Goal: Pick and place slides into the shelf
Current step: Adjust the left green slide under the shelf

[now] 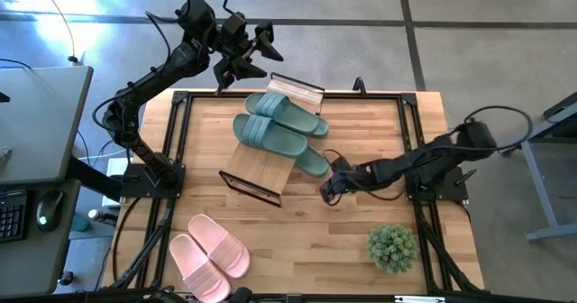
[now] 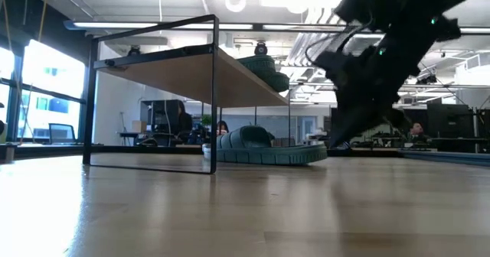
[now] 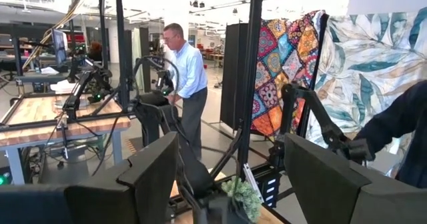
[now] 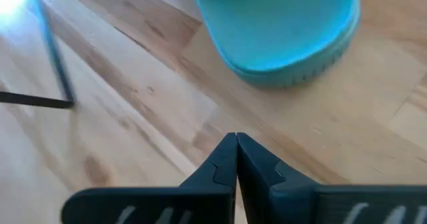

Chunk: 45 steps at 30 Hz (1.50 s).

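The right pincer (image 1: 326, 191), closed and empty, is hovering just beside the green slide (image 1: 311, 161) half under the shelf (image 1: 260, 166).

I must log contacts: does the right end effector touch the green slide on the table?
Apart. Right wrist view shows bare wood between the shut right end effector and the green slide.

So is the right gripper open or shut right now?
Shut. The right gripper has its fingers pressed together, empty, just short of the green slide on the table.

Left claw (image 1: 255, 50) raised, agape — right claw (image 1: 328, 189) closed
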Each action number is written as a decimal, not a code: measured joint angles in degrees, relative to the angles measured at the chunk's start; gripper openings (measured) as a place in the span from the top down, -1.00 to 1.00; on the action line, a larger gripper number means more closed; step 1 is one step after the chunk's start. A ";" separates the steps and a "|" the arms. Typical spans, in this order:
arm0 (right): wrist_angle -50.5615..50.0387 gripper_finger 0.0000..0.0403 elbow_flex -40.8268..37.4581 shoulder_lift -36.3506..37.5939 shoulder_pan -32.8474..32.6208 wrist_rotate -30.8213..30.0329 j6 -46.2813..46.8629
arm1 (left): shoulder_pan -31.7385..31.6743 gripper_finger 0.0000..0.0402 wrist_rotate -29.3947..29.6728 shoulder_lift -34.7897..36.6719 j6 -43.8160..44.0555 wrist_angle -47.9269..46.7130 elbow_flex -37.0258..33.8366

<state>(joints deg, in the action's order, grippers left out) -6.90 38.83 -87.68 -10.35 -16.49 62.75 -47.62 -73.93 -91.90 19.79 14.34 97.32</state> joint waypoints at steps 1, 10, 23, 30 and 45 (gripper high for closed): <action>1.66 1.00 -0.02 -1.51 0.22 -0.01 -0.03 | 0.00 -0.26 0.00 0.00 0.08 -0.01 0.00; 10.76 1.00 -0.02 -9.13 4.29 -2.33 0.16 | 0.00 -0.26 -0.02 0.00 0.11 -1.55 0.00; 15.39 1.00 -0.02 -10.71 11.51 -2.23 -2.12 | 0.00 -0.26 0.00 0.00 -0.02 -2.09 0.00; 16.53 1.00 -0.04 -10.71 14.25 -2.74 -2.30 | 0.00 -0.26 0.00 0.00 -0.02 -2.11 0.00; 16.65 1.00 -0.02 -10.63 17.90 -4.58 -3.70 | 0.00 -0.26 0.00 0.00 -0.02 -2.13 0.00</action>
<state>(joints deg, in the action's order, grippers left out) 9.75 38.81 -98.31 7.55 -21.06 59.05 -47.62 -73.93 -91.90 19.77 12.21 97.32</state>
